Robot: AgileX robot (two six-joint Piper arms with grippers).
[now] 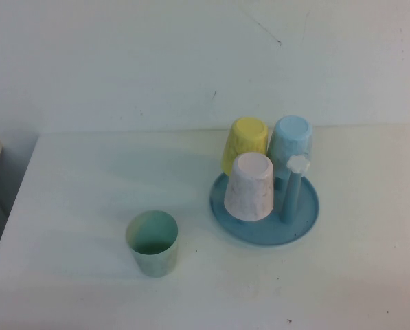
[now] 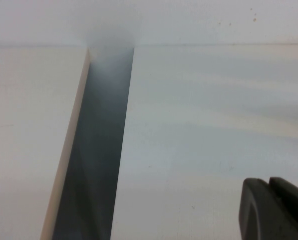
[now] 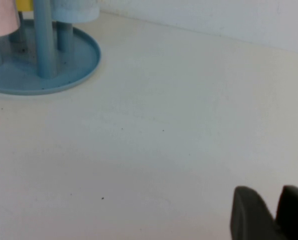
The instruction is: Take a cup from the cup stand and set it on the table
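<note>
Pale pink speckled tapered plastic cup (image 1: 248,187) upside down on a peg at near-left of round blue dish-like cup stand (image 1: 304,223), right of centre on large plain white table (image 1: 81,179); not yet lifted off. Yellow plastic cup (image 1: 244,141) inverted on far-left peg, light blue plastic cup (image 1: 291,141) inverted on far-right peg, both just behind pink cup. One bare blue upright peg (image 1: 291,194) with white flower-shaped knob (image 1: 299,163) at near-right, just beside pink cup. Pale green plastic cup (image 1: 152,243) upright, mouth up, on table near-left of stand, well apart from it. Neither arm visible from high camera. Left end effector (image 2: 274,210): only dark finger tips visible over bare table near its left edge, holding nothing; fully shut. Right end effector (image 3: 269,215): dark tips with small gap, holding nothing, over bare table well apart from stand (image 3: 64,75); opening width: cannot tell.
</note>
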